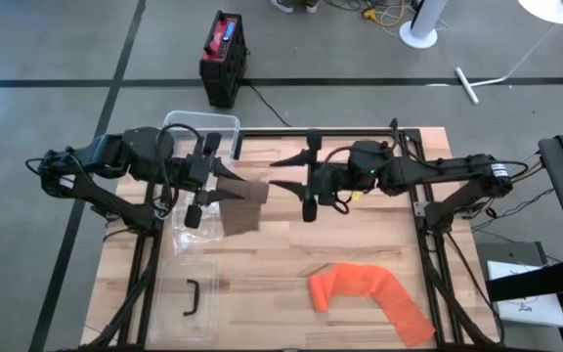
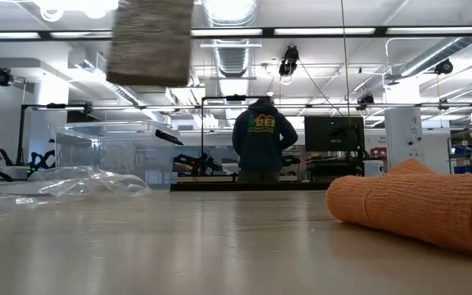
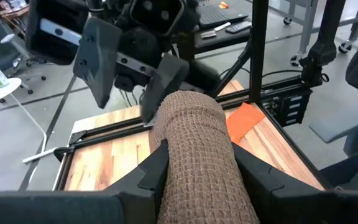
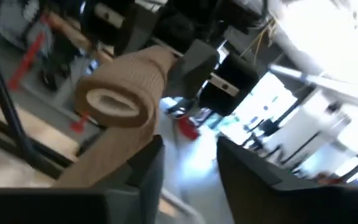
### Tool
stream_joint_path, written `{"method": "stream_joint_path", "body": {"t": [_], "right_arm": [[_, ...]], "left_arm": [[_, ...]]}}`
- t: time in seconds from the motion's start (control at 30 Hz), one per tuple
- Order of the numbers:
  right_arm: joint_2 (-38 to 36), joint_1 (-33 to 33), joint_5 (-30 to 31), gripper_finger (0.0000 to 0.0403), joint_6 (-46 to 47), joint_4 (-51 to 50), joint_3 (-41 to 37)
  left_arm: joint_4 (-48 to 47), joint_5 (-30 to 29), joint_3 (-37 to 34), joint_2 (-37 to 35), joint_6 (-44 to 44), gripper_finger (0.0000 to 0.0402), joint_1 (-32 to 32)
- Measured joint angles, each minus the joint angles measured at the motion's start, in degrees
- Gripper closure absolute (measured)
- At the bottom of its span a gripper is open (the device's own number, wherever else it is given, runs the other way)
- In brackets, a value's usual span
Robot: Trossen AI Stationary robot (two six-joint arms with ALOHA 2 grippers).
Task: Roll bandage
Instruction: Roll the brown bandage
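Note:
A brown bandage roll [image 1: 249,192] is held high above the table, and its loose tail [image 1: 241,219] hangs down; in the low view only that tail [image 2: 150,41] shows. My left gripper [image 1: 225,193] comes in from the table's left and is shut on the roll [image 3: 197,149]. Facing it from the right, my right gripper [image 1: 283,172] is open at the roll's free end [image 4: 114,102], with nothing between its fingers [image 4: 148,168]. Whether one finger brushes the tail, I cannot tell. An orange bandage [image 1: 369,293] lies partly rolled on the table near the front right. My left gripper pinches the brown roll between its two fingers [image 3: 151,174], one on each side of its rolled body [image 3: 191,180]. The fingers come nearly level from the table's left and lie along the roll. The roll sticks out past them toward the right, clear of the table, its tail hanging slack.
A crumpled clear plastic bag [image 1: 188,231] and a clear lid with a black handle [image 1: 190,298] lie front left. A clear bin [image 1: 201,127] stands at the far left. In the room beyond the table, a person [image 2: 260,139] stands with their back turned.

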Motion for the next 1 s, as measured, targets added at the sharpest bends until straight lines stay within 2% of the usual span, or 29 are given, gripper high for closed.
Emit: {"method": "stream_joint_path", "body": {"t": [0.1,0.2,0.4,0.57,0.8,1.0], "right_arm": [[0.5,-0.5,-3.7,0.0222,3.9,-3.7,0.0],[1.8,-0.5,-4.1,0.0206,5.2,-4.3,-0.1],[4.5,-0.5,-3.9,0.0208,5.0,-0.6,0.0],[5.5,-0.5,-2.2,0.0212,3.9,7.0,-0.1],[5.5,-0.8,-1.0,0.0238,1.9,9.9,0.0],[5.5,-0.8,-1.0,0.0293,-7.6,10.0,0.0]], "left_arm": [[0.1,-0.1,0.0,0.0,-1.1,0.0286,0.0],[0.2,-0.5,0.0,0.0,-2.0,0.0286,0.0],[0.6,-2.2,0.0,0.0,-3.4,0.0286,0.0],[0.1,-2.2,0.0,0.2,-4.3,0.0286,0.0],[0.5,-2.0,-0.2,0.2,-5.9,0.0286,0.0],[2.0,-1.8,-0.3,0.9,-10.7,0.0286,0.0]]}}
